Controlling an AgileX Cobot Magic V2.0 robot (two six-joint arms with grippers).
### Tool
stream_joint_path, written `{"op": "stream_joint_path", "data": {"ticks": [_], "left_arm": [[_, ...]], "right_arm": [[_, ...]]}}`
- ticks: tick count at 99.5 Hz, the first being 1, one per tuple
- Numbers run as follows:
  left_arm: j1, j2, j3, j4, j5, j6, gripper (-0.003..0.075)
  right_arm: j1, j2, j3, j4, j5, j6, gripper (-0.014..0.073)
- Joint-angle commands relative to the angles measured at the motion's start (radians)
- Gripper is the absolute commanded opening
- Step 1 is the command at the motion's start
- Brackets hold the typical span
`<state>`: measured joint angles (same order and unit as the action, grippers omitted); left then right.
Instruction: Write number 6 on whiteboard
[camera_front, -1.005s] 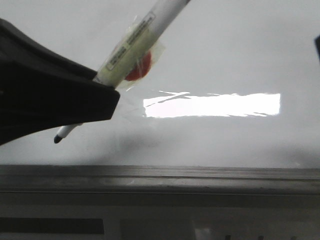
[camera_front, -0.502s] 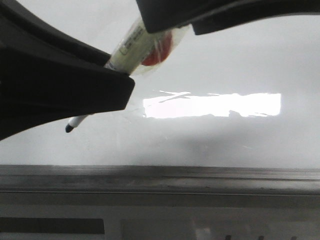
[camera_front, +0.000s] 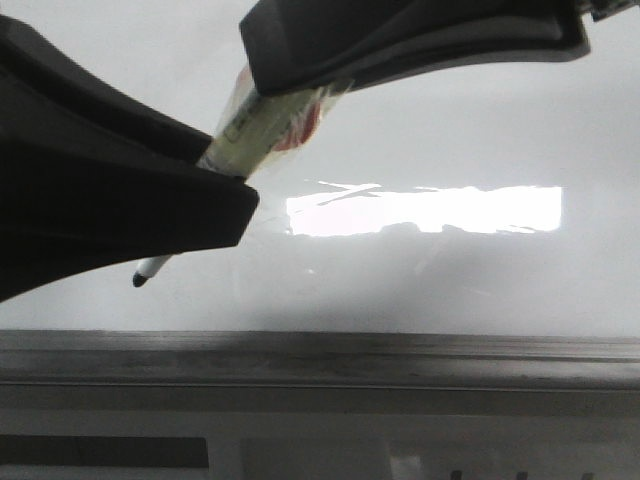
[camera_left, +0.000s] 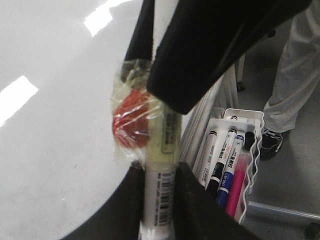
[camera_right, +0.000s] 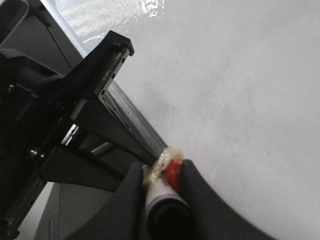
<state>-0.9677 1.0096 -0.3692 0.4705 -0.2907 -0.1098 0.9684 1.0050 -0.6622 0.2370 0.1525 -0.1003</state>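
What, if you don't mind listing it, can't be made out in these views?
- Marker barrel, front view: partly hidden behind both grippers' black fingers.
- Marker tip touching the whiteboard: cannot tell.
- Marker's ends: cut off in both wrist views.
- Number 6: no line visible anywhere.

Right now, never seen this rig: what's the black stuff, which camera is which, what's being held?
The black shapes are the grippers of a two-armed robot. One picture looks forward over the whiteboard, a glossy white board with a bright light glare and a grey ledge below it. The other two come from cameras on each wrist. Both grippers are around one marker, white-barrelled with tape and a red blob: the left gripper holds it near the tip end, the right gripper at the back end. The black tip sticks out below the left gripper. No drawn line shows on the board yet. Beside the board, a white tray holds spare markers.
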Motion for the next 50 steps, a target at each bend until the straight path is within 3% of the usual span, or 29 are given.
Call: {"op": "stream_joint_path", "data": {"ticks": [1, 9, 19, 24, 40, 50], "left_arm": [[-0.005, -0.017, -0.033, -0.003, -0.103, -0.013, 0.0022], [-0.005, -0.017, -0.033, -0.007, -0.103, -0.015, 0.0144], [-0.003, -0.034, -0.033, -0.053, -0.086, -0.015, 0.038], [-0.001, -0.064, -0.035, -0.105, -0.047, -0.015, 0.0439], [0.051, -0.253, -0.052, -0.156, 0.176, -0.013, 0.0403], [0.095, -0.394, -0.054, -0.174, 0.203, -0.013, 0.0371]], "right_arm": [[-0.004, -0.002, -0.029, -0.016, -0.059, -0.013, -0.0067], [-0.004, -0.002, -0.029, -0.016, -0.059, -0.013, -0.0067], [-0.004, -0.002, -0.029, -0.014, -0.059, -0.013, -0.0067], [-0.004, -0.002, -0.029, -0.014, -0.057, -0.013, -0.0067], [-0.045, -0.002, -0.041, 0.005, -0.051, -0.013, -0.0067], [-0.106, -0.002, -0.075, 0.056, -0.028, -0.013, -0.0064]]}}
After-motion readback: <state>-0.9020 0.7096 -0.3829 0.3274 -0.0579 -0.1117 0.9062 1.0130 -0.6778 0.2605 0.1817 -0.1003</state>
